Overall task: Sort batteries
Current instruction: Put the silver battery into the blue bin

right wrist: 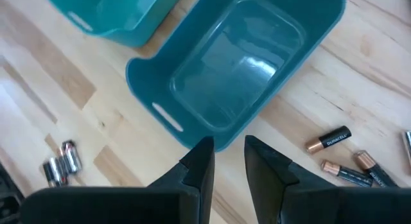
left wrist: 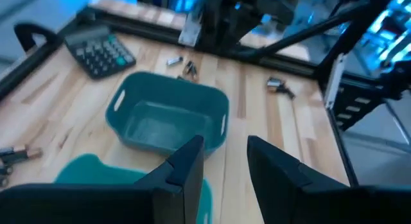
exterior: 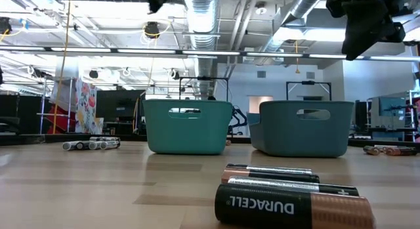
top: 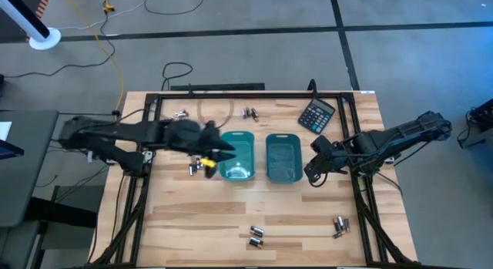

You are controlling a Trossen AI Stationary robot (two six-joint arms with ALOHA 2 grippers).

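- The left gripper [top: 229, 152] moves high above the left side of the left teal plastic tray [top: 245, 138]; its fingers [left wrist: 186, 166] stand parted with nothing between them.
- The right gripper [top: 314, 173] hangs just beside the outer wall of the right teal plastic tray [top: 283, 139], fingers [right wrist: 200, 161] narrowly apart and empty.
- Small cylindrical batteries lie in scattered clusters: silvery ones by the left tray [top: 202, 166], others at the far edge [top: 249, 112], and black-and-copper ones at the near edge [top: 256, 237] and near-right corner [top: 339, 225].
- Both trays look empty, so sorting has probably barely begun.
- Risk: round cells may roll away if a fingertip nudges one sideways, and a low approach could shove a light tray.
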